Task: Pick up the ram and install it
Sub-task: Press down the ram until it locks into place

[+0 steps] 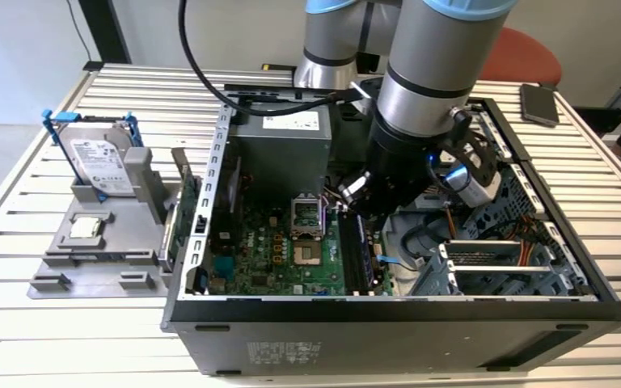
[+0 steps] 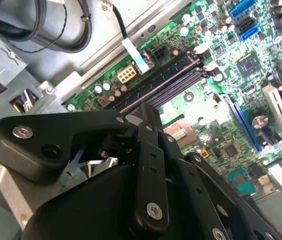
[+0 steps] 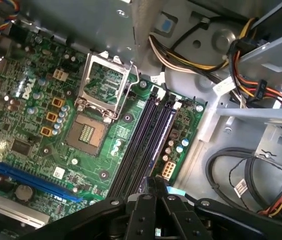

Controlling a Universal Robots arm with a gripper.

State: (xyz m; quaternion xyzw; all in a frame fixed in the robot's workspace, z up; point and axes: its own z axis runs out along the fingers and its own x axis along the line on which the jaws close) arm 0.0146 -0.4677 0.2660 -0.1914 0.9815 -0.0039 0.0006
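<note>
My gripper (image 1: 356, 202) reaches down into the open computer case (image 1: 397, 311), right over the black memory slots (image 1: 359, 259) on the green motherboard (image 1: 268, 250). In both wrist views its two black fingers (image 3: 148, 189) stand close together at one end of the slots (image 3: 136, 145). The ram (image 3: 155, 145) is a thin dark-blue stick seen edge-on. It lies along one slot and runs in between the fingertips (image 2: 148, 114). Its long top edge (image 2: 166, 82) is in line with the slot. How deep it sits in the slot is hidden.
The open processor socket (image 3: 103, 85) lies beside the slots. Cable bundles (image 3: 241, 170) and the drive cage (image 1: 494, 263) crowd the other side. Outside the case, a grey fixture (image 1: 95, 259) holds a hard drive (image 1: 100, 162), a small square chip (image 1: 84, 229) and a green card (image 1: 188, 206).
</note>
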